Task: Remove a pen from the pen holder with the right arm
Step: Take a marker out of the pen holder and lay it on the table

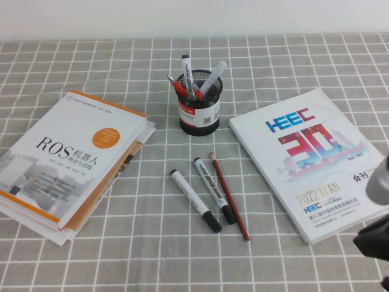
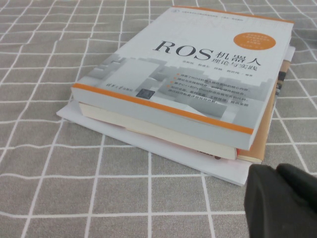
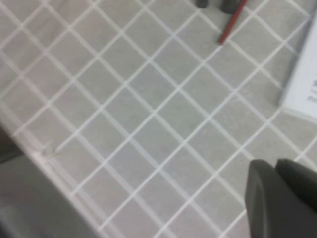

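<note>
A black mesh pen holder (image 1: 199,109) stands at the table's middle back. It holds a white marker (image 1: 187,70), red pens (image 1: 181,89) and a clear pen (image 1: 211,78). In front of it two black-and-white markers (image 1: 195,191) (image 1: 214,190) and a red pencil (image 1: 230,196) lie flat on the cloth. My right arm (image 1: 374,237) is at the near right corner, far from the holder. The right gripper (image 3: 275,168) is shut on nothing above bare cloth, with the red pencil's end (image 3: 230,25) beyond it. My left gripper (image 2: 275,173) hangs shut near the book stack.
A stack of books topped by a ROS book (image 1: 67,152) lies at the left. A HEEC magazine (image 1: 307,155) lies at the right, close to my right arm. The checked cloth's near edge (image 3: 29,148) shows in the right wrist view.
</note>
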